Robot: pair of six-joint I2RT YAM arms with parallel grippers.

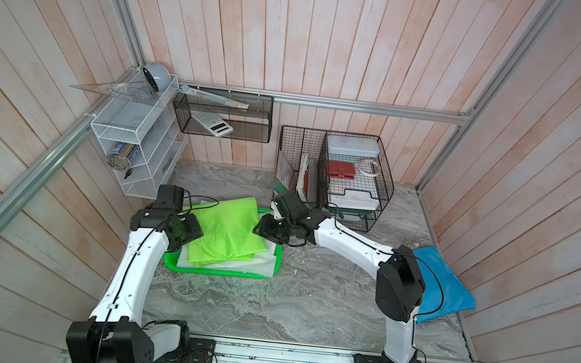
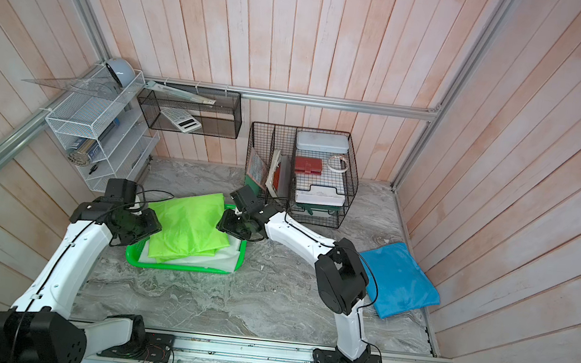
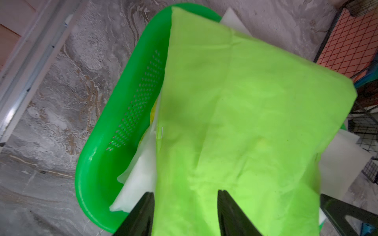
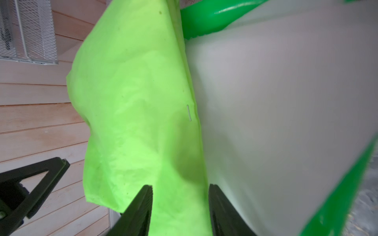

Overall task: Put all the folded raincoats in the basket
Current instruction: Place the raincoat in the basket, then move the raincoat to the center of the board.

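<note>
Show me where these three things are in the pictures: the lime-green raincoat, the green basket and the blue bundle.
lime-green raincoat (image 1: pixel 226 231), in a top view, middle of its upper face.
green basket (image 3: pixel 92 163), left wrist view, its bare side wall.
blue bundle (image 1: pixel 456 289), in a top view, middle of its top.

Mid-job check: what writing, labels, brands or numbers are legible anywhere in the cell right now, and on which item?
No text can be read in any view.
Calculator: keys and display too small to read.
Book covers: blurred, nothing legible.
Green raincoat and basket: no print visible.
</note>
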